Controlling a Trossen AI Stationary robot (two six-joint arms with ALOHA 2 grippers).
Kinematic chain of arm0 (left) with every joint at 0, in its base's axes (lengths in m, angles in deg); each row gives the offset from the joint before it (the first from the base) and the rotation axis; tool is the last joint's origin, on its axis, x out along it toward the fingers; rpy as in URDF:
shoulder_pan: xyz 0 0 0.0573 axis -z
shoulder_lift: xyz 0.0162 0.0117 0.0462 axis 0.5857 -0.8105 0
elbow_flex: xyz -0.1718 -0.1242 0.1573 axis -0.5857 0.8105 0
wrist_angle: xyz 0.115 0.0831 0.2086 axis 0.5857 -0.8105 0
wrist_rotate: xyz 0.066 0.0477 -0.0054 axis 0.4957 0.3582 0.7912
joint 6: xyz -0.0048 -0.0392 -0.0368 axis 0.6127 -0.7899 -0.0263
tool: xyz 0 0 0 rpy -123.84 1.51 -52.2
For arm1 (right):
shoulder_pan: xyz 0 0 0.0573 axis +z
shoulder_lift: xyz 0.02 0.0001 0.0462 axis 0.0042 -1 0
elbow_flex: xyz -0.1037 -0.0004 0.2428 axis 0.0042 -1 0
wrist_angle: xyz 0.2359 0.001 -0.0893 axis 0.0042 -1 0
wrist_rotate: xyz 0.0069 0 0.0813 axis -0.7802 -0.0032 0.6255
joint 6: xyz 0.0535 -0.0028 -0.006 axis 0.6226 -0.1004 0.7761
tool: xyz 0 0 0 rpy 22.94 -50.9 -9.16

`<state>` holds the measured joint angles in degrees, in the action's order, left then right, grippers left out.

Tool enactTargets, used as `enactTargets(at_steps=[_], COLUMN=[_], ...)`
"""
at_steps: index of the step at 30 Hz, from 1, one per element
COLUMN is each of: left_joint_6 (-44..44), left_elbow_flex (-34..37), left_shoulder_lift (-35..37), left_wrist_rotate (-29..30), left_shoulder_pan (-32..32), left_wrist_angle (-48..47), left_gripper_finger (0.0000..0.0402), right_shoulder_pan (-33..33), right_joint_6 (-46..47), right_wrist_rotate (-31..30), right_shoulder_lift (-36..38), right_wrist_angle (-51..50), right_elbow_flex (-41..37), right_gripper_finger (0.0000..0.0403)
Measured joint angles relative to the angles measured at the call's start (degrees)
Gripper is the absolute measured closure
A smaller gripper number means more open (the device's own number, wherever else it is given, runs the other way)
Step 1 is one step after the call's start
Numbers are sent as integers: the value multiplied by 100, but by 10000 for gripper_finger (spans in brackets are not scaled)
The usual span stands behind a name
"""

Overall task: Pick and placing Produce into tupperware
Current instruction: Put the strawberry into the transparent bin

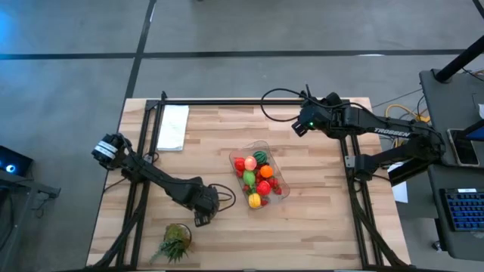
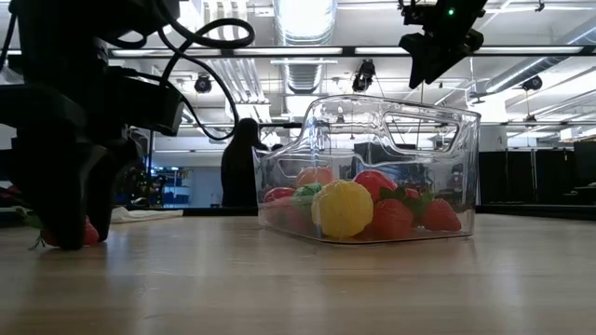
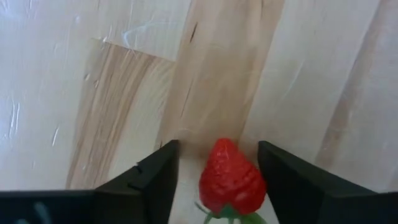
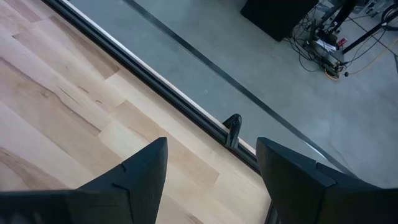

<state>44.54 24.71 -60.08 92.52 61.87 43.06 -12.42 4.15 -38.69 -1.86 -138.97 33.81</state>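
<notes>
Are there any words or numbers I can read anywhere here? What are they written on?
"TROSSEN": white letters on the right arm, seen from above.
Nothing readable on the tupperware, the white paper, or the keyboard, whose keys are too small to read.

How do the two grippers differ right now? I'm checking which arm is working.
The left gripper is down at the wooden table, its fingers either side of a red strawberry with gaps showing; the right gripper hangs high near the table's far edge with nothing between its fingers. Both stand open.
</notes>
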Motion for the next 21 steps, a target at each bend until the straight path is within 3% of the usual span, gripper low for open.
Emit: enactTargets(at_steps=[10, 21], left_joint_6=[-6, 2], left_elbow_flex=[-11, -240], left_shoulder_lift=[17, 91], left_wrist_rotate=[-170, -226], left_shoulder_pan=[-7, -33], left_wrist_angle=[-195, -389], left_gripper_finger=[279, 292], right_shoulder_pan=[0, 0], right_joint_6=[-9, 11], right_wrist_rotate=[1, 4], right_shoulder_lift=[-1, -1], right_wrist_angle=[11, 29], right_elbow_flex=[0, 0], right_gripper_finger=[165, 165])
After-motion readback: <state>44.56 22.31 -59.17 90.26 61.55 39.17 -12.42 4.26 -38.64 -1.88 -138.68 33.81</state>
